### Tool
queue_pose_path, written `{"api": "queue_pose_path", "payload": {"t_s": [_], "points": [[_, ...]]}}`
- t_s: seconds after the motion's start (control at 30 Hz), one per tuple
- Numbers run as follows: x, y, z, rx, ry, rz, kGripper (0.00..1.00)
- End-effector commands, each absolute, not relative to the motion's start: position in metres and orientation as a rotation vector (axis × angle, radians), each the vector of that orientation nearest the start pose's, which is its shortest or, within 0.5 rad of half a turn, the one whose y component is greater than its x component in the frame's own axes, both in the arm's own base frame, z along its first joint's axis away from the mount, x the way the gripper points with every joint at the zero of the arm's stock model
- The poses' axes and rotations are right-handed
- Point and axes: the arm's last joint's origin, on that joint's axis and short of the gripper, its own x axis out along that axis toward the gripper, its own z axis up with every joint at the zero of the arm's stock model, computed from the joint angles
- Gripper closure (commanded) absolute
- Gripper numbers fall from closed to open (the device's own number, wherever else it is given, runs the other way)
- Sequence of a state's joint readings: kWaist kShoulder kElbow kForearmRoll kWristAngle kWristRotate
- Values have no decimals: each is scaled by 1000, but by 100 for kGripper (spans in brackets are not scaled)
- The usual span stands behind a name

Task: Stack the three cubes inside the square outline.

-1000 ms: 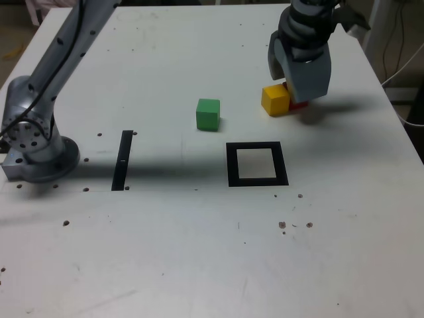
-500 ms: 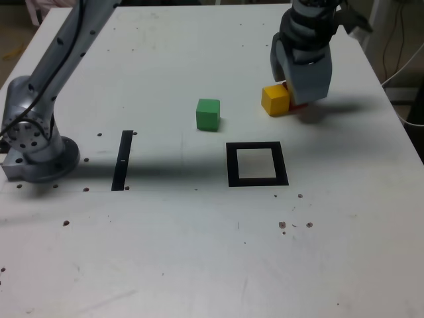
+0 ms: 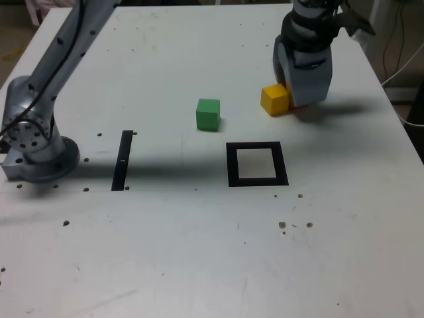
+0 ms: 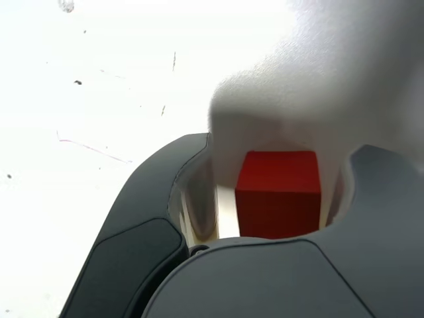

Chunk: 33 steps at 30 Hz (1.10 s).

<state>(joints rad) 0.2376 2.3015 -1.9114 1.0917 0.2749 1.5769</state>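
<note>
Open partway around the red cube (image 4: 278, 205) with the gripper (image 4: 269, 199), probably to pick it up; can't tell if touching. Near the table's (image 3: 152, 265) far right corner in the exterior view, just beside the yellow cube (image 3: 274, 100). Outside the square outline (image 3: 232, 165).

My own gripper (image 3: 298, 86) is covering most of the red cube (image 3: 299, 106) — in the exterior view.
</note>
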Motion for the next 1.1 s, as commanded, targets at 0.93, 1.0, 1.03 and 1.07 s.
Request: {"api": "queue_pose_path", "payload": {"t_s": [0.93, 1.0, 1.03, 1.07], "points": [[454, 119, 228, 1186, 1380, -788, 63], [453, 116, 236, 1176, 1381, -755, 64], [452, 115, 239, 1167, 1383, -737, 65], [451, 114, 242, 1156, 1385, -719, 66]]}}
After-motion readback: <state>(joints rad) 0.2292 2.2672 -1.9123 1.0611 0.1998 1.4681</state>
